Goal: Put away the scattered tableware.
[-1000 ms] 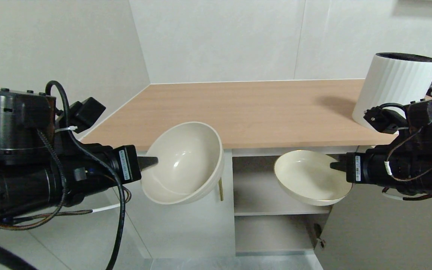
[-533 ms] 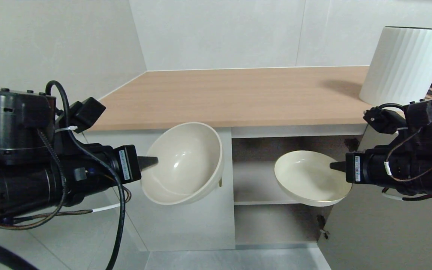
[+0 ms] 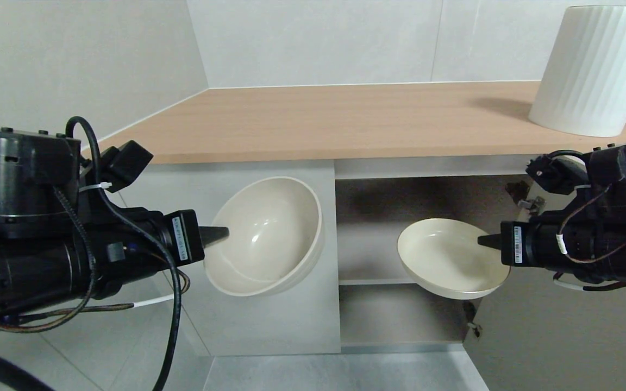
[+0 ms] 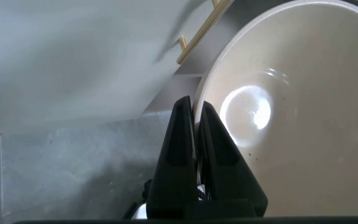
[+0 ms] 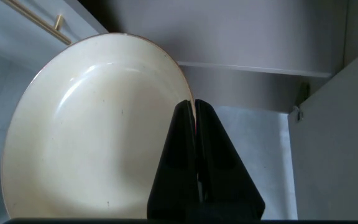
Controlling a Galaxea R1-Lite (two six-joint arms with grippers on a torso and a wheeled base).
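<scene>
Bowl (image 3: 264,236) and plate (image 3: 449,258), both off-white, are held in the air in front of a cabinet (image 3: 378,201) under the tabletop (image 3: 345,122).

- **Bowl:** It sits at centre-left of the head view, tipped on its side with its hollow facing the camera. The left hand (image 3: 224,233) is pressed onto the rim, one finger inside and one outside (the left wrist view shows the rim wedged between them).
- **Plate:** It sits at centre-right, clearly tilted. The right hand (image 3: 481,239) pinches its right-hand rim in the same way.
- **Governing relation:** The cabinet's open half lies directly behind the plate, which overlaps the front edge of the shelf (image 3: 367,282) in the picture. The bowl hangs before the closed door (image 3: 269,326), left of that opening.
- **Judgement:** The right hand is the nearer to the storage space and probably needs mostly a forward push. The bowl would first have to shift toward the right of the frame.

Each dish extends from its hand toward frame centre, with a clear gap between the two.
</scene>
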